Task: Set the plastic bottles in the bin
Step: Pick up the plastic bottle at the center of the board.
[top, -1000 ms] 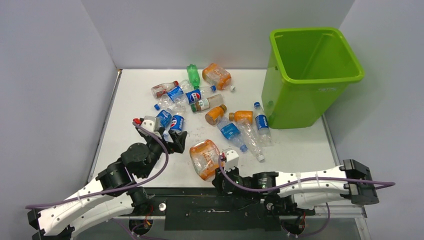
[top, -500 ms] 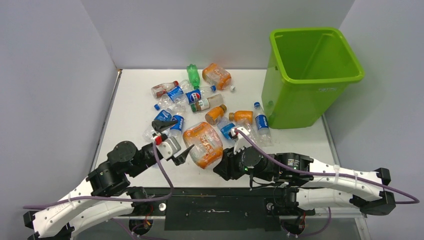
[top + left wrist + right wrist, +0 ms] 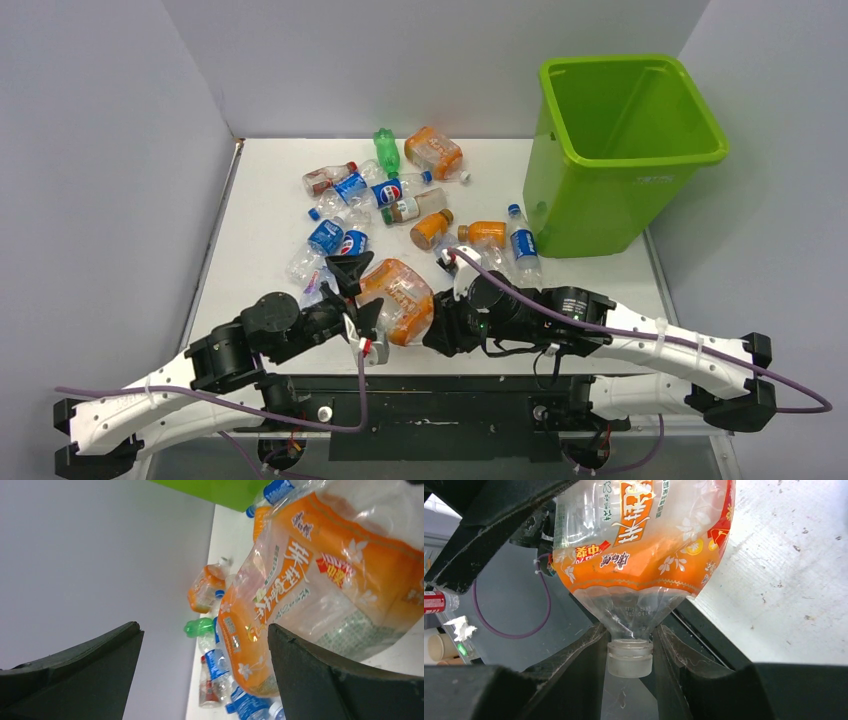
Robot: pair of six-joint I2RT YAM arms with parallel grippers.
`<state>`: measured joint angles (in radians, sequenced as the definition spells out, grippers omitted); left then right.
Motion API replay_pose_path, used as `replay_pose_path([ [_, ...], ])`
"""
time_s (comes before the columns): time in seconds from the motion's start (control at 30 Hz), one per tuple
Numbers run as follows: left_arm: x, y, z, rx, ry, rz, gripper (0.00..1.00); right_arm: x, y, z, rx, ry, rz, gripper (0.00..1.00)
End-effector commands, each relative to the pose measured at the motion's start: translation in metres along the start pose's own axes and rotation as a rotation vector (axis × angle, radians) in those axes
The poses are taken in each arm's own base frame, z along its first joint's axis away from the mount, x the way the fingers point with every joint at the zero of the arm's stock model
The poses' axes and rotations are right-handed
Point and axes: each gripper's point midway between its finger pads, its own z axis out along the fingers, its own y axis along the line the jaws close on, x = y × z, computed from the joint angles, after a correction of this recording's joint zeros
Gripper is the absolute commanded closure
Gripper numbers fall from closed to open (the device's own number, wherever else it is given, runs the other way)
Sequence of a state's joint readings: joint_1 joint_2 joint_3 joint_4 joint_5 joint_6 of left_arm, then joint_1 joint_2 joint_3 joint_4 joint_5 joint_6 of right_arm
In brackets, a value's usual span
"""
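**Right tool** [image 3: 630,647]: pressed together on the neck of the large crushed clear plastic bottle with an orange label [image 3: 398,298], just above its clear cap [image 3: 630,662]. One finger sits on each side of the neck.

**Left tool** [image 3: 204,630]: spread wide and holding nothing. It sits just beside the left side of the orange-label bottle. The bottle body fills much of the gap ahead of the fingertips. Contact cannot be confirmed.

**Held bottle position:** at the middle of the near edge of the white desk [image 3: 270,200], between the two tools, with its neck pointing right, into the right tool. Its body is held up clear of the desk.

**Remaining bottles:** the small crushed plastic bottles [image 3: 400,195] lie in a loose cluster from the desk centre toward the far edge. A green bottle [image 3: 386,150] and an orange-tinted bottle [image 3: 433,150] lie nearest the far edge.

**Bin:** the large lime-green rectangular plastic bin [image 3: 590,200] stands upright at the far right corner of the desk, well apart from the held bottle.
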<state>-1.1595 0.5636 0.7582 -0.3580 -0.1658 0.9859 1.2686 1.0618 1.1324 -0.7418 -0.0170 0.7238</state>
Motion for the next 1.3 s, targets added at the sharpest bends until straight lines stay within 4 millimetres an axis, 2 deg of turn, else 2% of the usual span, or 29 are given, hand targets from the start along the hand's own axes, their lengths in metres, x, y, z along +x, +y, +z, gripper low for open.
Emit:
replay_pose_path([
  [0.0,-0.006,0.039,-0.025,-0.071,0.024,0.145,0.04,-0.031,0.008,-0.021,-0.009,-0.068,-0.039,0.95],
  [0.1,-0.002,0.048,-0.038,-0.081,0.057,0.183,0.04,-0.043,-0.003,-0.029,0.05,-0.093,-0.059,0.95],
  [0.2,0.016,0.042,-0.043,-0.036,0.153,0.238,0.04,-0.05,-0.013,-0.036,0.125,-0.098,-0.084,0.95],
  [0.27,0.014,0.038,-0.041,-0.02,0.14,0.236,0.04,-0.059,-0.013,-0.04,0.134,-0.116,-0.088,0.95],
  [0.4,0.004,0.028,-0.031,0.017,0.074,0.231,0.04,-0.072,0.0,-0.043,0.093,-0.13,-0.092,0.95],
  [0.5,-0.004,0.03,-0.026,0.018,0.041,0.245,0.04,-0.077,0.012,-0.043,0.046,-0.13,-0.091,0.95],
  [0.67,-0.022,0.03,-0.013,0.048,-0.033,0.288,0.04,-0.08,0.031,-0.04,-0.055,-0.107,-0.071,0.95],
  [0.87,-0.026,0.019,0.007,0.085,-0.043,0.329,0.0,-0.081,0.039,-0.04,-0.104,-0.102,-0.059,0.95],
  [1.03,-0.019,0.006,0.02,0.095,-0.024,0.326,0.26,-0.083,0.041,-0.045,-0.12,-0.111,-0.056,0.95],
  [1.07,-0.017,0.006,0.022,0.087,-0.018,0.323,0.34,-0.083,0.041,-0.046,-0.123,-0.112,-0.058,0.95],
  [1.1,-0.017,0.006,0.023,0.075,-0.016,0.313,0.49,-0.083,0.042,-0.047,-0.125,-0.115,-0.06,0.95],
  [1.13,-0.019,0.008,0.024,0.055,-0.023,0.297,0.57,-0.084,0.042,-0.048,-0.127,-0.118,-0.061,0.95],
  [1.2,-0.025,0.016,0.024,0.005,-0.05,0.263,0.65,-0.086,0.044,-0.052,-0.138,-0.133,-0.065,0.95],
  [1.23,-0.027,0.019,0.025,-0.021,-0.062,0.232,0.65,-0.088,0.046,-0.055,-0.149,-0.143,-0.072,0.85],
  [1.27,-0.03,0.023,0.024,-0.044,-0.074,0.205,0.65,-0.09,0.048,-0.058,-0.163,-0.155,-0.081,0.58],
])
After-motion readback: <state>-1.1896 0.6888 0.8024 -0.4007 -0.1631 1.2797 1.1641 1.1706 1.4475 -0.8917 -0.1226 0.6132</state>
